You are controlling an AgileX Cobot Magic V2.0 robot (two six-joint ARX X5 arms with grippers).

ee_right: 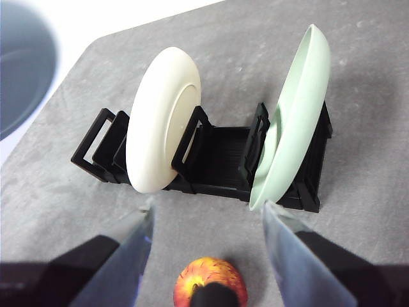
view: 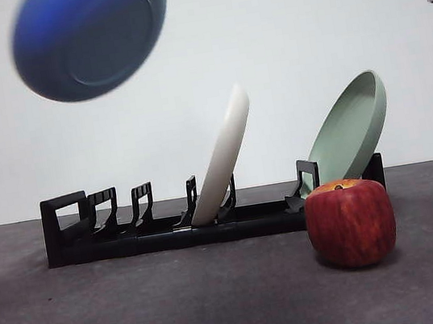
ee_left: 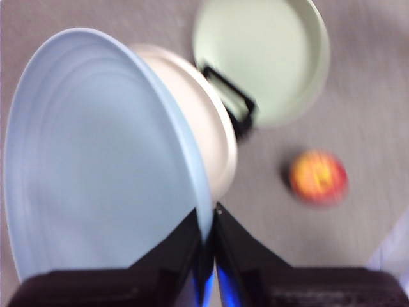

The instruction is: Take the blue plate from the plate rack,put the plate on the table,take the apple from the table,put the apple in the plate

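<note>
Blue plate held in the air, clear of the rack; apple on the table.

In the front view the blue plate (view: pixel 92 35) hangs at ten o'clock, high above the handle end of the plate rack (view: pixel 168 222), its rim pinched by the left claw (ee_left: pixel 208 233). The rack holds a cream plate (view: pixel 222 157) at its middle and a green plate (view: pixel 351 132) at the other end. The apple (view: pixel 350 222) sits on the table (view: pixel 142 320) at four o'clock, in front of the green plate. The right claw (ee_right: pixel 208 224), spread wide, hovers above the apple.
</note>
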